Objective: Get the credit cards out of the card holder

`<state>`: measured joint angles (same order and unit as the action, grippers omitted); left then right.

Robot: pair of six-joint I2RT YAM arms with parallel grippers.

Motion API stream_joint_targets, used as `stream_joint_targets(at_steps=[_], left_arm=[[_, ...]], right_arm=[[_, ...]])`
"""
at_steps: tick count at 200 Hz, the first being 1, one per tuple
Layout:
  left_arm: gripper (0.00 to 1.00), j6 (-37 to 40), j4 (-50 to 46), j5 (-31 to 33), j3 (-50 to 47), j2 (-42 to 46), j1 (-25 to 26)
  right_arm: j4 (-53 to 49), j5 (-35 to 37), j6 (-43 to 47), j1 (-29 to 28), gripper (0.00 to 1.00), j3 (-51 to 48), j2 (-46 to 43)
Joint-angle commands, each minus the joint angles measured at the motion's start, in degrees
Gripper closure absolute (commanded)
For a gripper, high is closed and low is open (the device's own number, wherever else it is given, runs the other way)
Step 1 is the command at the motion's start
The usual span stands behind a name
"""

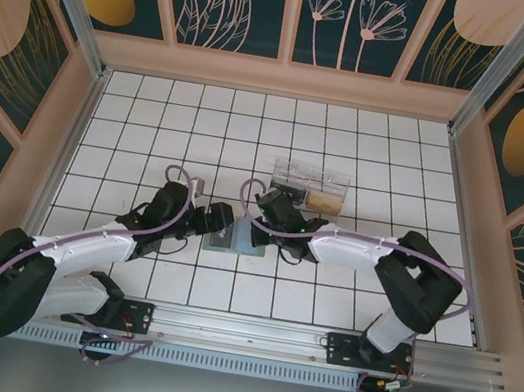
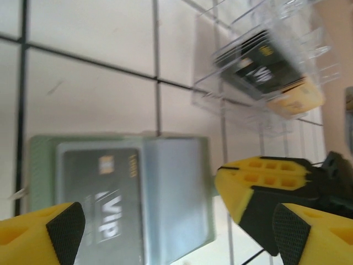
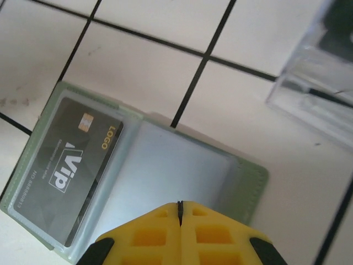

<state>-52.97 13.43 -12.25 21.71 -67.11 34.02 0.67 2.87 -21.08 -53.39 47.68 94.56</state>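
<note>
Yellow fingertips of left jaws sit closest to lens, spread wide, nothing btwn them. Just beyond: card holder, lying open + flat on white tiled worktop, both panels facing up. One credit card, dark grey w/ "VIP" lettering, sits in pocket of one panel behind a clear window; other panel looks pale + empty. Right jaws clenched, fingertips pressed together w/ nothing held, poised at edge of the empty panel; contact w/ holder can't be confirmed. Top view puts card holder btwn the two wrists, near mid worktop. Farther back, apart from holder, clear box has a few cards stood in it, so est. task mostly done, one card to go. Step in hand (judged): right jaws to pull the VIP card, left jaws to hold the holder. To do it well: have left jaws hold the soft holder so it can't slide or fold; find pocket mouth first (not discernible here); set one right pad on card's exposed edge, drag along pocket axis, not across; pinch only once edge clears the window. Risk: pinching window + card together, which lifts the whole holder.
</note>
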Motion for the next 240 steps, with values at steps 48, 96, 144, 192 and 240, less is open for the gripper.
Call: stream_joint_targets(at_steps=[48,96,144,192,240], left_arm=[[0.11,0.68,1.31,-1.89,-1.75,-2.43,-0.65],[0.29,1.92,-2.54,1.72,-1.5,-0.34,-0.7],[0.73,3.05,-7.54,7.4,-0.64,-1.09,-0.93],[0.94,3.75,-5.8,6.39,-0.65,-4.51,-0.99],[1.0,4.45,-3.07,3.99,0.2,-5.98,-0.98]], right_arm=[[-0.92,-0.51,0.24,-0.49,0.95,1.7,3.52],[4.13,-7.16,-5.44,-0.45,0.94,1.36,2.11],[9.79,-13.26,-14.61,0.08,0.96,1.07,1.73],[15.46,-17.6,-25.43,0.52,0.9,0.44,3.18],[12.62,-19.13,-29.3,0.74,0.86,2.39,6.7]])
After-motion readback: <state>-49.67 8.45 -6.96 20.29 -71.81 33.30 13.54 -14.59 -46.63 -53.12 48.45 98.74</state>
